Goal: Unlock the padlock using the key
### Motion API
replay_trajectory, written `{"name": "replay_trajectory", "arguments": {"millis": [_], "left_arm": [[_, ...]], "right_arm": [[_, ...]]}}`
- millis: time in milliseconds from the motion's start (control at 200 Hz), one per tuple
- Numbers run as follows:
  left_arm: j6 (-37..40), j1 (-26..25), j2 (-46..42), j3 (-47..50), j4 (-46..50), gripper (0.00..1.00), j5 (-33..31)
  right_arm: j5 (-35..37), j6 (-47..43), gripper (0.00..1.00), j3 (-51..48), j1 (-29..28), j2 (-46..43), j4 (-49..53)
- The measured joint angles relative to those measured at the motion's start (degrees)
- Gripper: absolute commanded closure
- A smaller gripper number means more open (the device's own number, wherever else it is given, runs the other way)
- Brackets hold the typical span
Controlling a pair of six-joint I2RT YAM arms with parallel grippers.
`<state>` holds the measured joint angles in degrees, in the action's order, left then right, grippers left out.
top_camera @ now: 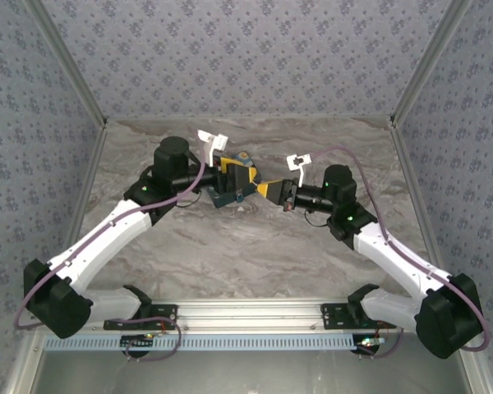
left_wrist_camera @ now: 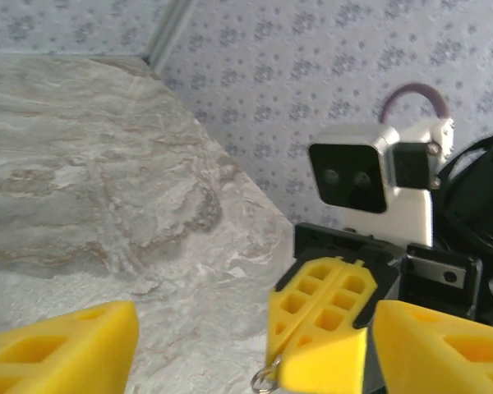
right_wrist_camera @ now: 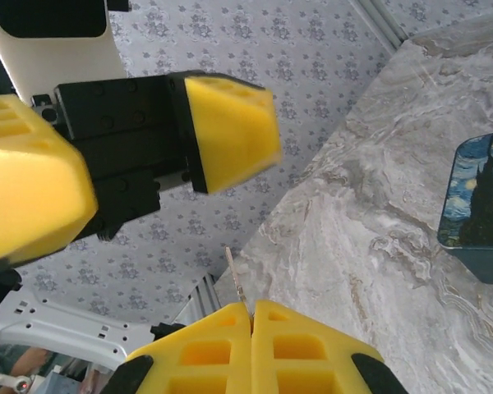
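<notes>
Yellow-tipped right gripper (right_wrist_camera: 251, 316): fingers pressed flat together with no gap I could see, pinching the key (right_wrist_camera: 233, 275) at its base.
Key: a thin sliver that stuck out of the closed tips toward 11 o'clock in the right wrist view. In the left wrist view a small ring (left_wrist_camera: 264, 381) hung at 7 o'clock under those tips. I judged the pinch was set low so the blade was free for a keyhole.
Left gripper (left_wrist_camera: 255, 345): spread wide, with nothing held that I could see. The right gripper's tips sat between its two fingers, and I could not tell whether they touched either one.
Padlock: too small for me to place among the crowded fingers, so I could not say where it lay.
Box (right_wrist_camera: 481, 205): starry-night print, flat on the marble-look table (left_wrist_camera: 82, 164), at 3 o'clock in the right wrist view.
Why so: the arms met nose to nose at 12 o'clock from their bases. I read this as the left gripper handing the key over to the right one.
</notes>
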<state>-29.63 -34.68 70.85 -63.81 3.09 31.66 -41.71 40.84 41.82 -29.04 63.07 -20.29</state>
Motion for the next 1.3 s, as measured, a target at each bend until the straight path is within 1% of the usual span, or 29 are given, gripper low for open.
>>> {"name": "replay_trajectory", "arguments": {"millis": [90,135,360,515,625,720,849,1039,1304], "left_arm": [[0.8,1.1,-1.1,-0.4,2.5,0.03,-2.8],[0.8,1.7,-1.8,-0.5,3.9,0.02,-4.3],[2.5,2.5,-3.6,-1.7,9.7,0.01,-12.0],[4.6,2.5,-1.7,-3.0,13.5,0.02,-15.0],[5.8,2.4,1.8,-4.4,14.9,0.04,-16.2],[6.7,2.2,5.5,-5.4,15.9,0.08,-17.2],[7.7,1.5,12.9,-9.5,18.9,0.12,-18.5],[10.0,-0.1,23.9,-17.6,22.5,0.15,-20.1],[11.0,-1.5,34.6,-25.1,23.3,0.17,-20.0]], "right_arm": [[0.8,0.0,1.00,-0.5,0.9,-0.3,0.5],[1.0,0.0,1.00,-1.3,1.5,-0.5,0.4],[2.8,1.8,1.00,-5.4,5.2,-1.7,0.5],[4.2,3.2,1.00,-8.0,8.7,-5.1,1.2],[4.9,3.8,1.00,-10.0,11.4,-7.8,2.3],[5.0,4.6,1.00,-12.1,13.5,-9.9,3.0],[5.0,5.3,1.00,-14.0,15.6,-12.5,5.1],[5.0,5.2,1.00,-14.7,17.2,-15.9,8.6],[5.1,4.8,1.00,-14.8,18.9,-19.9,14.7]]}}
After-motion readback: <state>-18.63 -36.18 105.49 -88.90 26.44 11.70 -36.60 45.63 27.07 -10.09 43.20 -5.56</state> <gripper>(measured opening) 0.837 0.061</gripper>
